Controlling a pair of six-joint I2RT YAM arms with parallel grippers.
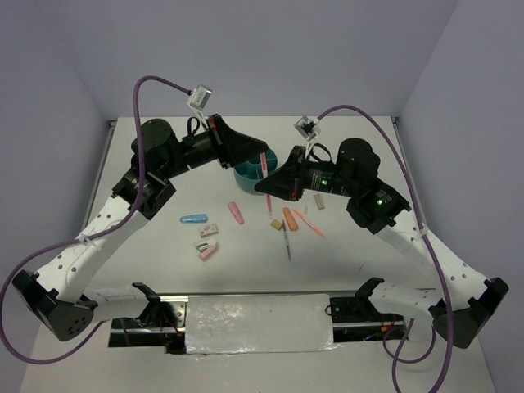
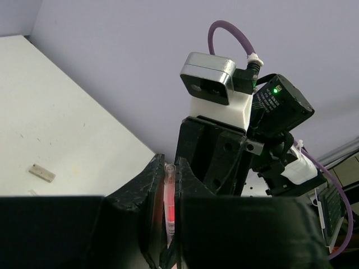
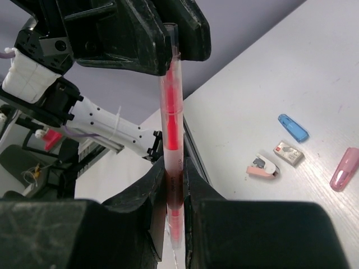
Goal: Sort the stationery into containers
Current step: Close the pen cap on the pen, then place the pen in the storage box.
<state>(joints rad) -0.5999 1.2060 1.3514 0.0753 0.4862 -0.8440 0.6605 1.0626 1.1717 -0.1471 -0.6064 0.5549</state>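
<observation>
Looking leftmost first, my left gripper (image 2: 170, 175) is pressed together on the upper end of the thin pink plastic pen (image 3: 170, 120). My right gripper (image 3: 171, 168) pinches the same pen lower down its clear barrel. The long axis runs straight from one gripper to the other, nearly upright, so both arms touch it and neither is nearer. The pen hangs over the right side of the round teal plastic tub (image 1: 243, 173) with inner dividers. It looks slim, rigid and translucent round a pink core. I judge the release falls to one arm.
</observation>
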